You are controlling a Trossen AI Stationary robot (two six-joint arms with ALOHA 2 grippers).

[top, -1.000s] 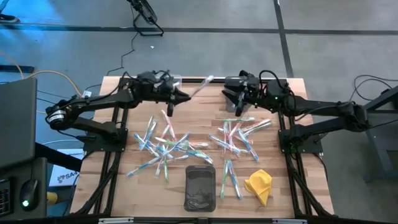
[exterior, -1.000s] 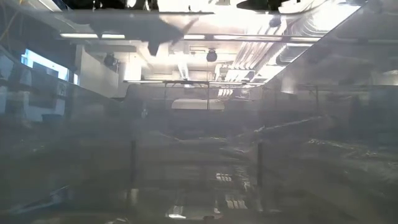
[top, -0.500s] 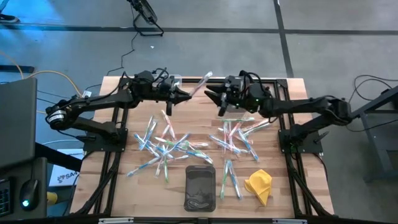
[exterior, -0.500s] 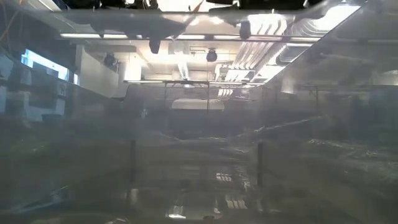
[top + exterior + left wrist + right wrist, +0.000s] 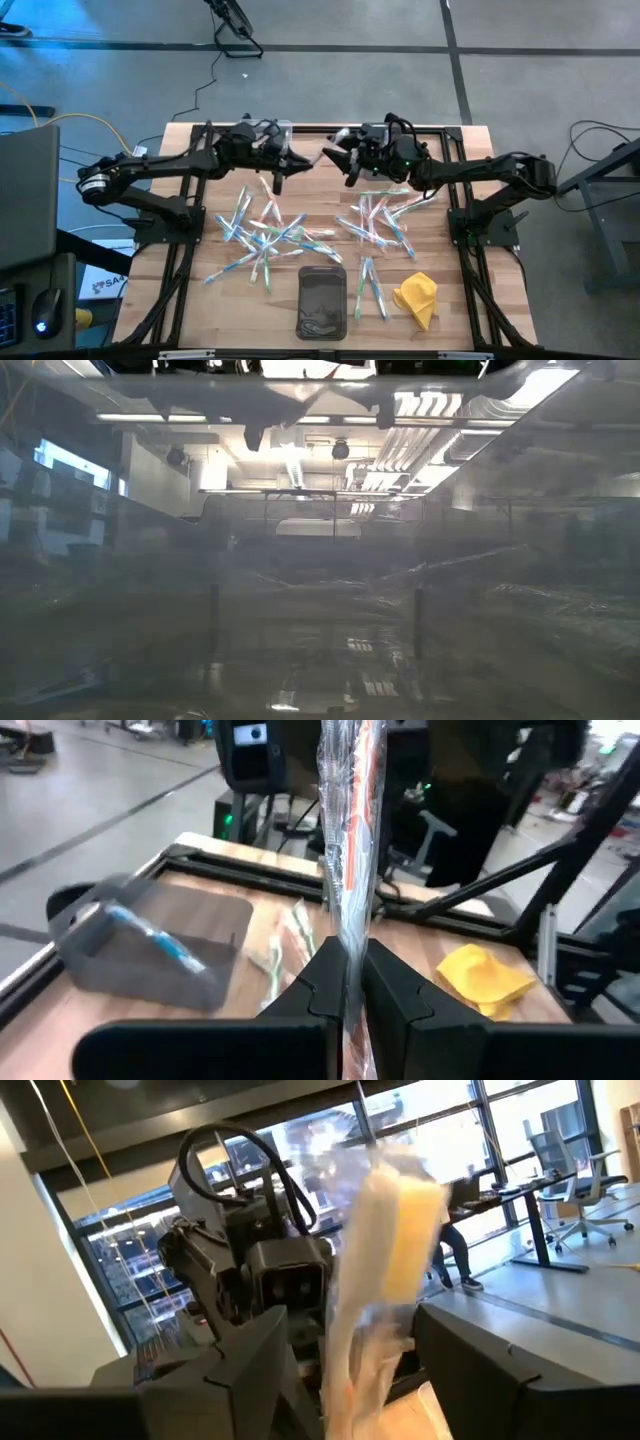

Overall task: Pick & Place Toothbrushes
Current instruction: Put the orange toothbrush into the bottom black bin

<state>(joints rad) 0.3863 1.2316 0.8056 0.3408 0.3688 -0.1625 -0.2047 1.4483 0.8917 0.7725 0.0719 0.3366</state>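
Nearest, at the table's front edge, a dark bin (image 5: pixel 322 302) sits between the two scatters, with a yellow cloth (image 5: pixel 416 297) just right of it and a couple of wrapped brushes between them. The left wrist view also shows a grey bin (image 5: pixel 150 946) holding a blue-accented brush, and the cloth (image 5: pixel 483 974). No brand, label or writing can be read on any wrapper, bin or arm.

Mid-table, the toothbrushes (image 5: pixel 262 233) lie loose on the wood in two heaps, one left of centre and one right (image 5: pixel 378 215), wrappers crossing one another, with green, blue and pink-red accents.

Farther back, over the table's rear edge, both arms meet near the centre line. The left gripper (image 5: pixel 292 160) is clamped tight on one wrapped brush (image 5: pixel 349 840) with a red-orange accent; in its wrist view the brush stands up from between the pinched fingers (image 5: pixel 322 982) in crinkled clear film. The right gripper (image 5: pixel 335 160) faces it, just beside; its fingers (image 5: pixel 240 1355) stand wide apart on either side of the same brush's (image 5: pixel 385 1270) free end, and contact cannot be told.

The low view looks through hazy plastic; only dark arm shapes show along its upper edge.
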